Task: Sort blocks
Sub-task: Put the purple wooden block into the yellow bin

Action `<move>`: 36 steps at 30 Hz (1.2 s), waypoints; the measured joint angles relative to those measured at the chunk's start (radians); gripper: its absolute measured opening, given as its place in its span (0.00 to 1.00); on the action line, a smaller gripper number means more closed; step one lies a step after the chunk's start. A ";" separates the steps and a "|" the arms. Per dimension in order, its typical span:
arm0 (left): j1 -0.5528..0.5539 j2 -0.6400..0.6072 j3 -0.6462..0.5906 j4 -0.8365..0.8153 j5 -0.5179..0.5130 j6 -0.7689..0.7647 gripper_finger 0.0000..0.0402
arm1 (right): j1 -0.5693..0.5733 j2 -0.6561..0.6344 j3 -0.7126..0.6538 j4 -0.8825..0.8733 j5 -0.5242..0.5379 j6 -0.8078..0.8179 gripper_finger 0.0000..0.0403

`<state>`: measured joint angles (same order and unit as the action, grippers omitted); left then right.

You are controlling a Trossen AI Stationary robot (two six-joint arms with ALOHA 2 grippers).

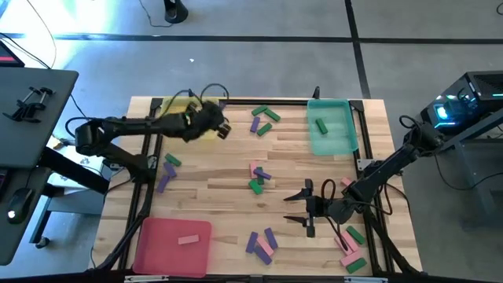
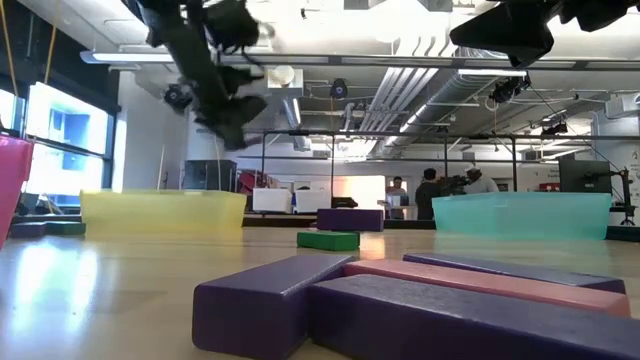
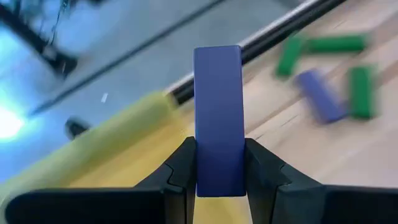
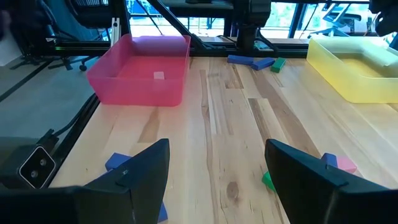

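Currently left pincer (image 3: 219, 177) pinches a purple block (image 3: 217, 118) upright above the yellow tray (image 1: 179, 106), at the surface's (image 1: 228, 173) 11 o'clock. Right pincer (image 1: 306, 207) is spread wide, hovering near 4 o'clock, loose blocks (image 1: 258, 177) scattered beside it.

Two slim black jointed arms, matte dark housings, thin black cables along the links, left gripper (image 3: 219, 180) with broad flat black fingers, right gripper (image 1: 308, 210) with long slender black fingers
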<state>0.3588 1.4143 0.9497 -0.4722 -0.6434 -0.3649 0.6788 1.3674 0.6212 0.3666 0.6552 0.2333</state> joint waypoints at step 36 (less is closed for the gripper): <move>0.479 0.267 -0.027 -0.126 0.355 0.023 0.27 | -0.025 0.000 0.000 0.003 0.000 0.006 0.62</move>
<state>0.8375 1.6817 0.9226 -0.5986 -0.2880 -0.3420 0.6540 1.3678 0.6214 0.3696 0.6553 0.2390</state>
